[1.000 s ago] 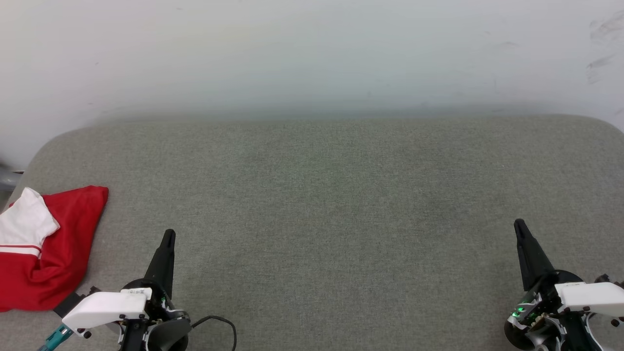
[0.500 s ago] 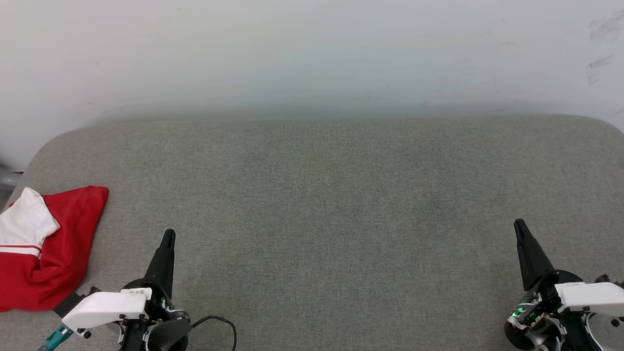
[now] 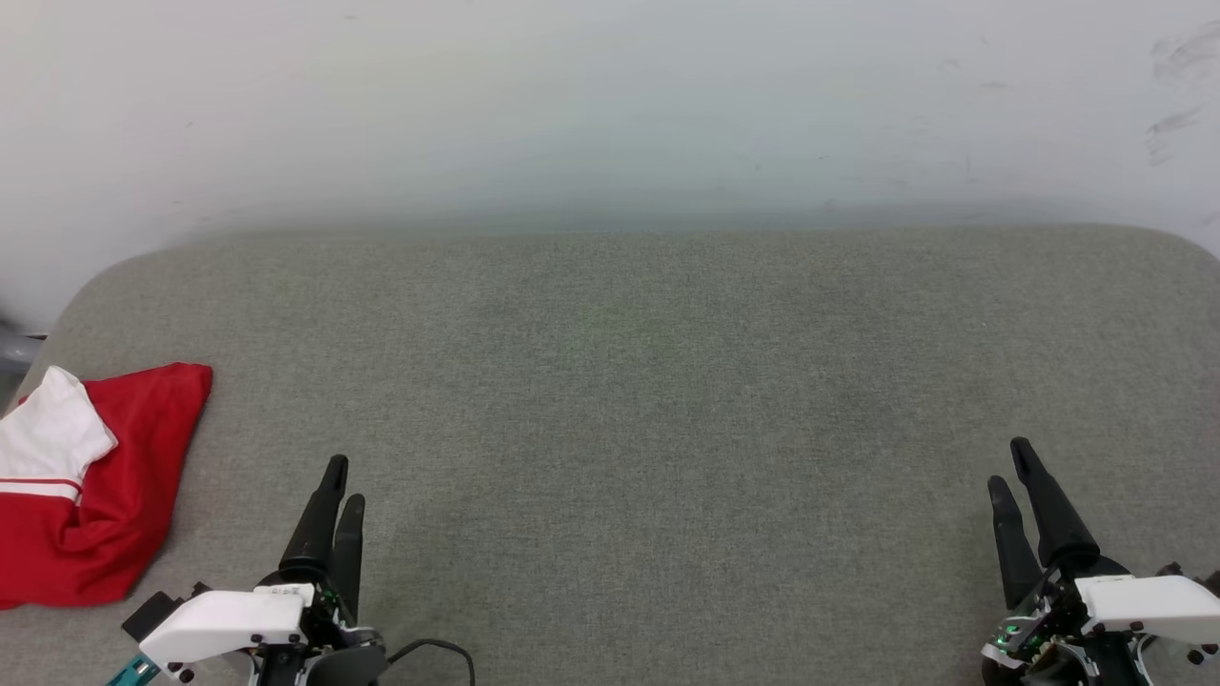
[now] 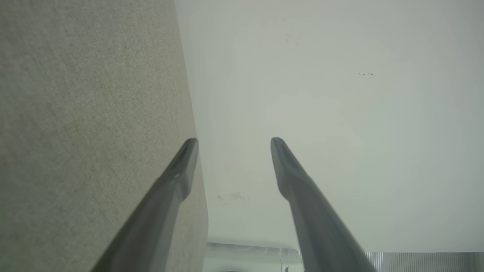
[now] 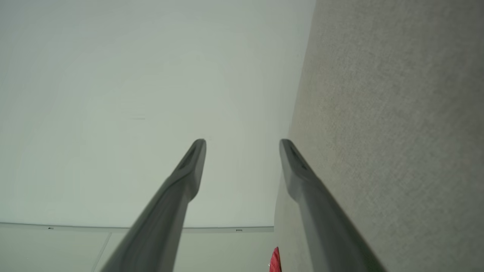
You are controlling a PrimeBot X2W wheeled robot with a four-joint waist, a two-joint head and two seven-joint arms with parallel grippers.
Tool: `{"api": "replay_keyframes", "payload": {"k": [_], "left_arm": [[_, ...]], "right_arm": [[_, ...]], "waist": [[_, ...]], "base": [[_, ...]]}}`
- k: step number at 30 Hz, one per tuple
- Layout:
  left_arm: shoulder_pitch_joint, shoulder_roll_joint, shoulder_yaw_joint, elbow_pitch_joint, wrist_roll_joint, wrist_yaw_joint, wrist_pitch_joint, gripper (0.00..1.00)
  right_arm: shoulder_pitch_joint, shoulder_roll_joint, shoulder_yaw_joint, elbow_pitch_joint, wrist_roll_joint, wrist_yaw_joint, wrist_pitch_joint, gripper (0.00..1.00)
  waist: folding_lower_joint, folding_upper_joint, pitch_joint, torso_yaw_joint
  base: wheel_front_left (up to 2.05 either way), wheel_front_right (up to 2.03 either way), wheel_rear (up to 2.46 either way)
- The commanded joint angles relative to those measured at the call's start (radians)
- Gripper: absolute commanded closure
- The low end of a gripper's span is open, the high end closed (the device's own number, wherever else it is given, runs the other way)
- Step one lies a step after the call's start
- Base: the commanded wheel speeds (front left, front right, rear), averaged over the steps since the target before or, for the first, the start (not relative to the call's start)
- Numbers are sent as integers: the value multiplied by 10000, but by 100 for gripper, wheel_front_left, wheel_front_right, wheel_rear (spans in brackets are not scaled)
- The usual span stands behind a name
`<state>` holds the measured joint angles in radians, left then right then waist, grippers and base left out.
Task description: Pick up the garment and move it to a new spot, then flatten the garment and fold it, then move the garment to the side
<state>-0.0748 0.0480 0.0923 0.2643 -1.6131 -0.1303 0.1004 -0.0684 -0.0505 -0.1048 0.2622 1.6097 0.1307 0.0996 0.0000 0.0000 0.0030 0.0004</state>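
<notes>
Grey woven fabric surface (image 3: 610, 400) with rounded corners, set against a plain white wall (image 3: 610, 95) with faint scuffs at upper right. The garment (image 3: 114, 495) is a red shirt lying crumpled at the far left edge of the surface, partly cut off by the edge of the head view. Its white sleeve (image 3: 48, 438) is on top, with a thin red stripe along the sleeve hem. No lettering readable from here.

The left gripper (image 3: 345, 481) is low at lower left, to the right of the garment and not touching it. Its fingers are spread with nothing between them; the left wrist view shows its fingers (image 4: 181, 170) apart, with the wall seen through the gap. A black cable (image 3: 438, 650) loops beside its base.

The right gripper (image 3: 1007, 465) is at lower right, well apart from the garment. Its jaws are also spread and empty; the right wrist view shows its fingers (image 5: 302, 173) apart, plus a small sliver of red cloth at the bottom edge. Both grippers point toward the wall, over bare fabric. The fingertips do not touch the surface.
</notes>
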Motion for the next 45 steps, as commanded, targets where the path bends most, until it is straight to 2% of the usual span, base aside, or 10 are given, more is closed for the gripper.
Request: {"api": "replay_keyframes", "payload": {"k": [1, 12, 22, 27, 45], "left_arm": [[-169, 15, -200, -319, 29, -2, -146, 0], [-82, 30, -813, -785, 188, -3, -617, 0], [-74, 172, -1302, -1066, 1023, -3, -1085, 0], [-92, 196, -1372, -1181, 2213, -3, -1281, 0], [-48, 113, -1516, -1629, 6933, -4, -1912, 0]], "right_arm": [[-110, -7, 108, -345, -65, 2, -141, 0], [111, -35, 433, -858, -291, 2, -628, 0], [224, -158, 669, -1204, -1424, 2, -1080, 0], [264, -202, 667, -1380, -2727, 2, -1277, 0], [438, -117, 687, -2097, -8574, 1, -1618, 0]], "waist": [[0, 0, -7, 7], [0, 0, -40, 48], [0, 0, -65, 77], [0, 0, -66, 94], [0, 0, -83, 112]], "base": [[0, 0, 0], [0, 0, 0], [0, 0, 0], [0, 0, 0], [0, 0, 0]]}}
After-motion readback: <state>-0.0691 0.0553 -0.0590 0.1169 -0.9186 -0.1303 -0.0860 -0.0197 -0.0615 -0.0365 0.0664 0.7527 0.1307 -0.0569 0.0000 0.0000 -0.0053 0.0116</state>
